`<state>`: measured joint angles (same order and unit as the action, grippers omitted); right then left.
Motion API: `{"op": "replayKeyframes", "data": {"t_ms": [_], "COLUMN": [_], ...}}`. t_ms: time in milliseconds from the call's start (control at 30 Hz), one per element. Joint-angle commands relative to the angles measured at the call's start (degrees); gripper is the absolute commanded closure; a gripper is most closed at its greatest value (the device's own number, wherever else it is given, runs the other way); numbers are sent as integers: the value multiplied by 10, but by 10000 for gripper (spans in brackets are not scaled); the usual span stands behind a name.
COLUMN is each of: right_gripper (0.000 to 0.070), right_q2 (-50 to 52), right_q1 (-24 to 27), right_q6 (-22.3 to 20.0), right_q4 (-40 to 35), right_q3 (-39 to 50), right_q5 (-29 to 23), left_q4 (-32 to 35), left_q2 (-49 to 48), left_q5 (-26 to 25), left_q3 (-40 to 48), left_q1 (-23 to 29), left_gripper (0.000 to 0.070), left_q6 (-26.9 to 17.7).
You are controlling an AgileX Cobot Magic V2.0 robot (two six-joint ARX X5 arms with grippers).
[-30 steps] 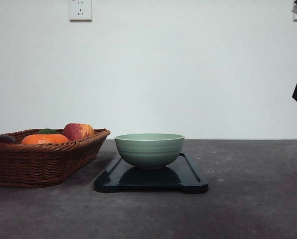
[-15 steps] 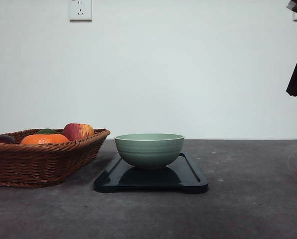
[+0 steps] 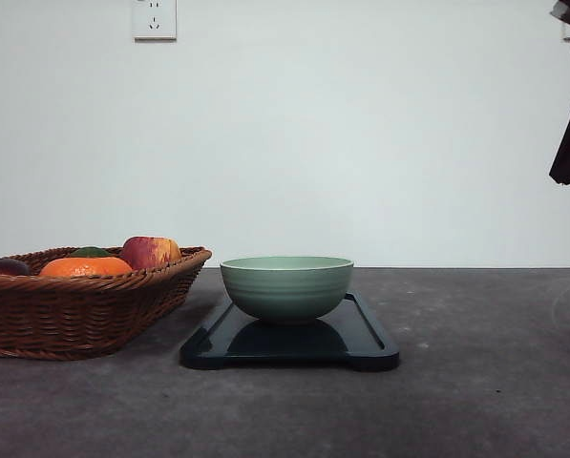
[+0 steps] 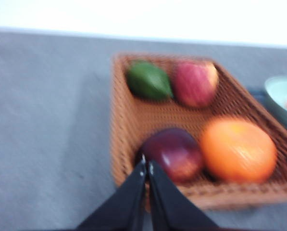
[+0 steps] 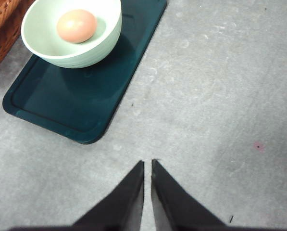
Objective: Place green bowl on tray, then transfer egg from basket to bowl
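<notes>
You can call both steps done: the egg (image 5: 76,26) lies in the green bowl (image 3: 286,285) on the tray (image 3: 361,336), both grippers closed empty, left gripper (image 4: 146,166) by the basket (image 4: 133,115), right gripper (image 5: 148,166) clear, so only parking is left.

Green bowl (image 3: 285,286): pale sage, faint ridges. Tray (image 3: 361,343): glossy blue-black. Egg (image 5: 76,26): reddish-tan. Basket (image 3: 74,310): brown woven wicker. Table (image 3: 475,401): mottled dark grey.

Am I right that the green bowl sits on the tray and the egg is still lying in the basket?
Not quite: the green bowl does sit on the tray, but the egg lies inside the bowl, not in the basket, as the right wrist view shows.
</notes>
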<state>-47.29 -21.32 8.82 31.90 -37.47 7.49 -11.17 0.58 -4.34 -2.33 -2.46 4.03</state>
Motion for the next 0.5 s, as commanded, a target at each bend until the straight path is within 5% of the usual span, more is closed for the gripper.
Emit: {"op": "replayKeyframes", "data": {"t_ms": [0, 467], "right_gripper": [682, 682], "right_q2": [-2, -2], "right_q1": [-2, -2], "right_q6": [-3, -3], "right_q4": [-6, -6], "right_q3": [-4, -4], "right_q5": [0, 0], "left_q4": [7, 21], "left_q2": [-4, -4], "left_q5": [5, 5], "left_q3": [13, 16], "left_q1": [3, 3], "left_gripper": [700, 700], "left_q6": [-4, 1]}}
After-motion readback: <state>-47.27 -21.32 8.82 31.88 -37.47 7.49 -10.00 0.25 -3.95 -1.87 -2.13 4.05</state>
